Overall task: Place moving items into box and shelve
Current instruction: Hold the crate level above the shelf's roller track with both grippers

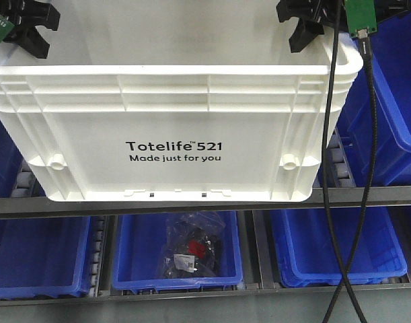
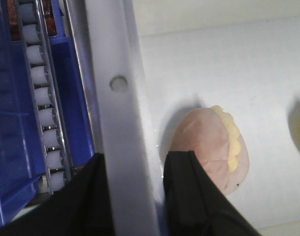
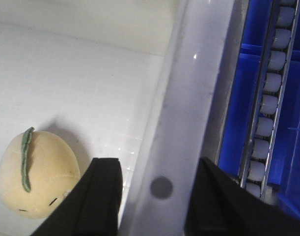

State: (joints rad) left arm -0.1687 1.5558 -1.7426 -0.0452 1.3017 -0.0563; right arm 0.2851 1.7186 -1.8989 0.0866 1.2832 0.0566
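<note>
The white box (image 1: 171, 128) with "Totelife 521" print fills the front view, its base level with a grey shelf rail (image 1: 366, 196). My left gripper (image 1: 27, 27) is at its left rim and my right gripper (image 1: 309, 20) at its right rim. In the left wrist view, the left gripper (image 2: 135, 167) straddles the box rim (image 2: 115, 113), shut on it. A pink and yellow plush item (image 2: 213, 147) lies inside. In the right wrist view, the right gripper (image 3: 157, 169) is shut on the opposite box rim (image 3: 189, 98). A yellow plush item with a green stripe (image 3: 39, 174) lies on the floor of the box.
Blue bins (image 1: 340, 245) fill the shelf below and beside the box. The lower middle bin (image 1: 134, 252) holds a clear bag of dark parts (image 1: 192, 249). Roller tracks (image 2: 41, 98) (image 3: 267, 103) run beside the box. Black cables (image 1: 333, 168) hang at the right.
</note>
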